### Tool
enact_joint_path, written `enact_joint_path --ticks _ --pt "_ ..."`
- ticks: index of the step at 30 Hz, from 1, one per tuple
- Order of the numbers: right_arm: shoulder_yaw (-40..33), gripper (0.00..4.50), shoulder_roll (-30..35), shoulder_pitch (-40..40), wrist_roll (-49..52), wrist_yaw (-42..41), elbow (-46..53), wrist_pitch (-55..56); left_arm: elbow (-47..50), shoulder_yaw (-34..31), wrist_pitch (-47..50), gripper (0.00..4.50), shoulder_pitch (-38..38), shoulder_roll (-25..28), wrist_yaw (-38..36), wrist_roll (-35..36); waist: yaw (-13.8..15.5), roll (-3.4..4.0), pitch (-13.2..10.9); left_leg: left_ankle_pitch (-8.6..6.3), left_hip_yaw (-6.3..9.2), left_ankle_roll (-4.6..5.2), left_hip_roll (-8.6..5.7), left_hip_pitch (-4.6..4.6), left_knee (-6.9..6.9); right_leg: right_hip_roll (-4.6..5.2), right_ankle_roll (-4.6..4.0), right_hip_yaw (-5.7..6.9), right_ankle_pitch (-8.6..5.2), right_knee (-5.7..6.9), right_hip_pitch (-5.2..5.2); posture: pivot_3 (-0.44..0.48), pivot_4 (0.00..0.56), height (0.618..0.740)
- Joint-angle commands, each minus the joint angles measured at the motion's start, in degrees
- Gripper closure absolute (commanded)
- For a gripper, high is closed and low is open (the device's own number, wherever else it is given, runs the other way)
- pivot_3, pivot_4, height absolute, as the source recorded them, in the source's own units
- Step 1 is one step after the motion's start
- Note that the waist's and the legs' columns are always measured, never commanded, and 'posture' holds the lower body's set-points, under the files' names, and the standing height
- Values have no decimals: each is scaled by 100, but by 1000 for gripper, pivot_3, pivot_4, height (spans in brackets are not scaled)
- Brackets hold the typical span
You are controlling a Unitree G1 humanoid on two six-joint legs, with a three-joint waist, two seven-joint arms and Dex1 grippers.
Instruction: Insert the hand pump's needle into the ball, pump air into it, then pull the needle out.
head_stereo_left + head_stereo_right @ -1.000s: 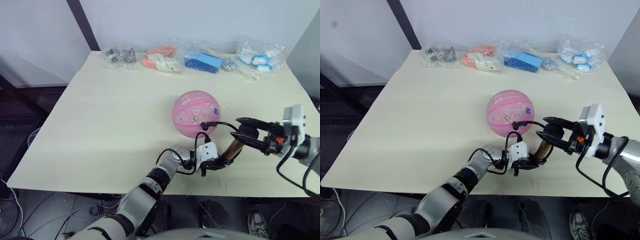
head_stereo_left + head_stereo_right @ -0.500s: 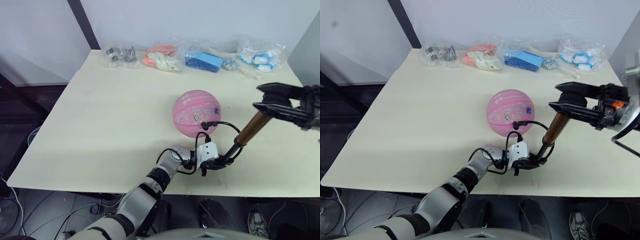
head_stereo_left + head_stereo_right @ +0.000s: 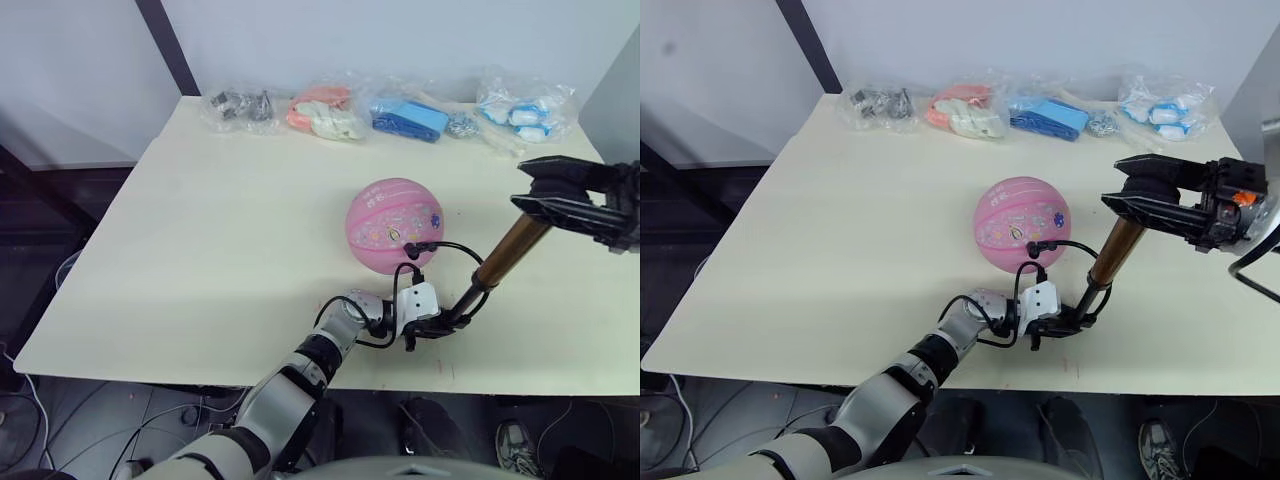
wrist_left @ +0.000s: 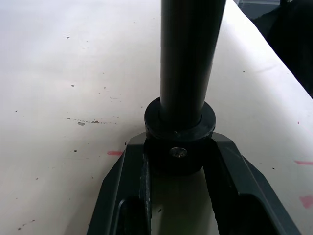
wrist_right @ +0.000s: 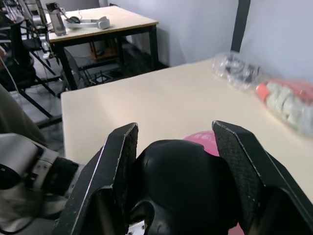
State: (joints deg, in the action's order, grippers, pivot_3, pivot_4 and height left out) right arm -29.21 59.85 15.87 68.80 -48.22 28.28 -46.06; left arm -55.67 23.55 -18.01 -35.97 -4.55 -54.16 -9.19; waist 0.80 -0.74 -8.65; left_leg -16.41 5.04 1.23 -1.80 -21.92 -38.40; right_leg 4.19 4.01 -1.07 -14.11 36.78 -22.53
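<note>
**A:** Start at the left. What is the left gripper (image 3: 428, 326) doing?

**B:** It sits low on the bench (image 3: 200, 230), near the front edge, its jaws pinching the black base cap of the hand pump (image 3: 497, 266). The left wrist view shows that cap wedged between the two black fingers (image 4: 122, 196), so the pump's foot is pinned in place.

**A:** And the ball?

**B:** The ball (image 3: 394, 226) rests on the bench just behind that gripper. The thin black hose (image 3: 445, 248) loops up from the pump's base to a small black fitting pressed against the ball's near side. The needle itself is too small to make out, but the fitting sits flush on the rubber, so I judge it is already in.

**A:** Further right?

**B:** The bronze barrel slants up and to the right to the right gripper (image 3: 560, 193), whose jaws close around the black T-handle (image 5: 183, 181). The right wrist view shows the handle's rounded top held between the two pads.

**A:** So how far along are we?

**B:** Insertion looks done. With the handle held high and away from the base, this reads as the pumping stage. Whether the ball is full enough I cannot tell. Pulling the needle out is still to come.

**A:** Anything else there?

**B:** Bagged items (image 3: 385, 112) in a row along the far edge, well apart from the work.
</note>
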Motion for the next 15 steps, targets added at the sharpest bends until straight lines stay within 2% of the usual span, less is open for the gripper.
enact_joint_path --ticks 1,5,9,15 --pt "259 2478 -348 -370 -726 -159 303 580 -478 88 240 3427 168 149 69 -212 -10 -17 10 0 2 0 2 11 0 -6 0 2 -1 0 9 0 150 736" --pt "642 2478 -911 -911 -1245 -101 395 995 -502 93 225 3427 160 145 90 -214 -22 -19 26 0 2 0 4 32 0 -12 0 2 -1 0 30 0 150 736" --pt "895 2478 -1119 -1190 -1643 -235 314 1314 -500 89 222 3427 165 148 93 -209 -23 -22 29 0 4 -1 3 37 0 -12 0 2 -1 -1 35 0 150 736" --pt "1679 2478 -1601 -1699 -2473 -479 70 1998 -476 96 236 3427 185 147 70 -207 -28 -37 43 0 6 -1 2 42 1 -13 -1 4 -2 -2 40 0 150 736"
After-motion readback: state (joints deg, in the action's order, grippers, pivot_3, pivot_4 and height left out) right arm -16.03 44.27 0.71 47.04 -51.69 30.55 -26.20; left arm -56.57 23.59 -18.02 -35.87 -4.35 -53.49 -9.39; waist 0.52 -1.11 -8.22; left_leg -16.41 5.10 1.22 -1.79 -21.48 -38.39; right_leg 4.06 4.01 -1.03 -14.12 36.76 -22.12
